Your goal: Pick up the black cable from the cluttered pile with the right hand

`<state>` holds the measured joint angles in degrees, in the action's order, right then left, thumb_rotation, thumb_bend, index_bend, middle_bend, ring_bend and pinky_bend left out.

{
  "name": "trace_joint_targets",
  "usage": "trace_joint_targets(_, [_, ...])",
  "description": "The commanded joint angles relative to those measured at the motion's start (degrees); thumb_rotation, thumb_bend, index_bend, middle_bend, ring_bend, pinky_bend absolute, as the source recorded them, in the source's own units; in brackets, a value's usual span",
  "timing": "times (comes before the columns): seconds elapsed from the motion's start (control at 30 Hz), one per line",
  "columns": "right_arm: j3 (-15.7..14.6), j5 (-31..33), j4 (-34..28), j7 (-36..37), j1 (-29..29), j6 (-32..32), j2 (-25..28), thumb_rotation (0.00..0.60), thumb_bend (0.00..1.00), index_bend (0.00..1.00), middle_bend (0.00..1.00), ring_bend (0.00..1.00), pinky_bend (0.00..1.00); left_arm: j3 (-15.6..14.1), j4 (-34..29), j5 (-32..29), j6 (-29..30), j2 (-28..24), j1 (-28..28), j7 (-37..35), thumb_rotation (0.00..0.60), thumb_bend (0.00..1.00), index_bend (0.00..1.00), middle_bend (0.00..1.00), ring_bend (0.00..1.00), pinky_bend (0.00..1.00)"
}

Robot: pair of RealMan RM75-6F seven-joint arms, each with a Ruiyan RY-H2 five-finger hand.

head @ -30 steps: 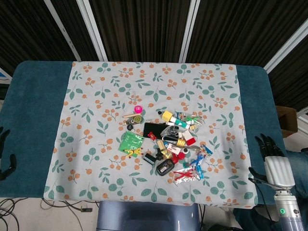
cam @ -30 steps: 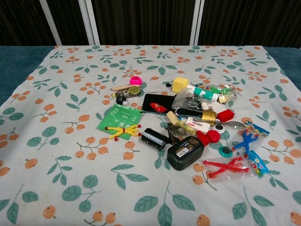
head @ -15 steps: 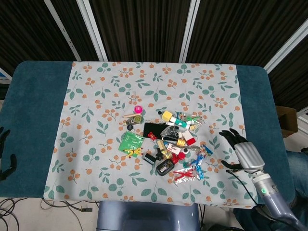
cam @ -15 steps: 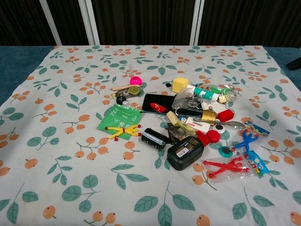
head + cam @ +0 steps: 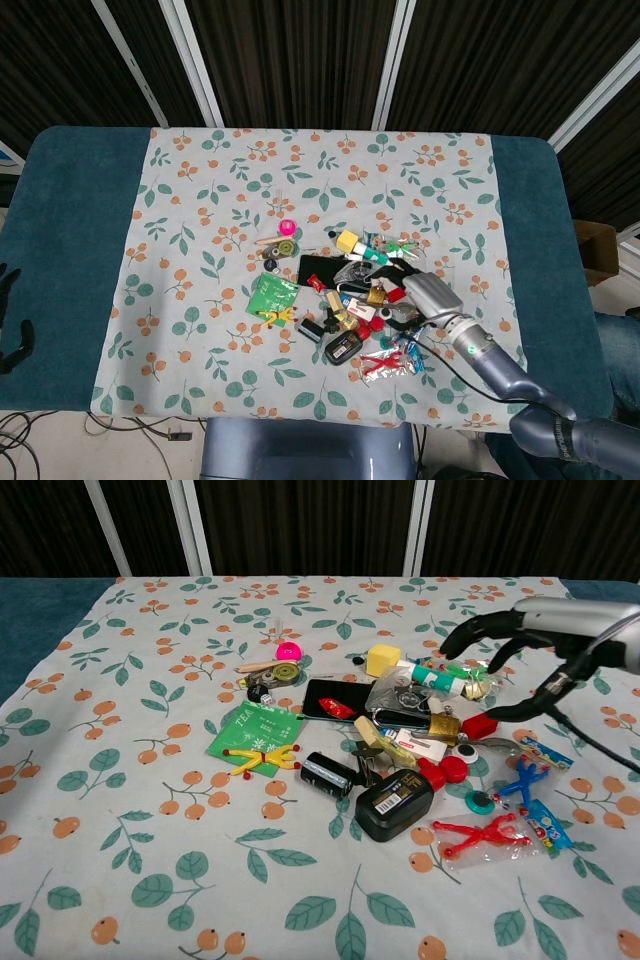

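The right hand (image 5: pixel 520 645) has swung in from the table's edge and is hovering, fingers apart and empty, above the pile (image 5: pixel 400 740); the black cable beneath is still ungrasped.

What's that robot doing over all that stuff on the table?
The robot's right hand is over the right side of a pile of small odds and ends on a floral tablecloth, fingers spread and holding nothing. Its job is to pull a black cable out of that clutter; no grasp has been made, and I can't pick the cable out for sure among the items. The left hand sits idle at the table's far left edge.
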<state>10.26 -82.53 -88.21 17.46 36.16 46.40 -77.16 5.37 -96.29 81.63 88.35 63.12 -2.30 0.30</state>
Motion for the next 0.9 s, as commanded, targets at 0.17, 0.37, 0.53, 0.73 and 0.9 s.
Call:
trace_joint_targets(0.17, [-0.9, 0.4, 1.3, -0.1, 2.9, -2.5, -4.3, 0.6, 0.32, 0.26, 0.24, 0.04, 0.23, 0.1, -0.1, -0.2, -0.2, -0.2, -0.1, -0.1, 0.6, 0.57, 0.06, 0.0, 0.0, 0.08])
trace_joint_targets(0.37, [-1.0, 2.1, 4.3, 0.2, 4.7, -3.9, -8.1, 0.6, 0.32, 0.28, 0.28, 0.06, 0.23, 0.3, -0.3, -0.7, -0.2, -0.3, 0.0, -0.2, 0.6, 0.57, 0.06, 0.0, 0.0, 0.08])
trace_joint_targets(0.53, [-1.6, 1.8, 5.9, 0.1, 5.0, -3.0, -9.6, 0.6, 0.32, 0.3, 0.3, 0.06, 0.23, 0.5, -0.4, -1.1, -0.3, -0.3, -0.1, -0.3, 0.6, 0.57, 0.06, 0.0, 0.0, 0.08])
trace_joint_targets(0.73, [-2.2, 2.0, 7.1, 0.4, 5.3, -2.7, -10.5, 0.6, 0.32, 0.32, 0.31, 0.07, 0.23, 0.5, -0.5, -1.2, -0.3, -0.4, -0.1, -0.2, 0.6, 0.57, 0.06, 0.0, 0.0, 0.08])
trace_joint_targets(0.9, [-2.6, 1.7, 8.1, 0.8, 5.1, -1.6, -11.5, 0.6, 0.34, 0.36, 0.34, 0.09, 0.23, 0.6, -0.6, -1.3, -0.4, -0.4, -0.1, -0.1, 0.6, 0.57, 0.06, 0.0, 0.0, 0.08])
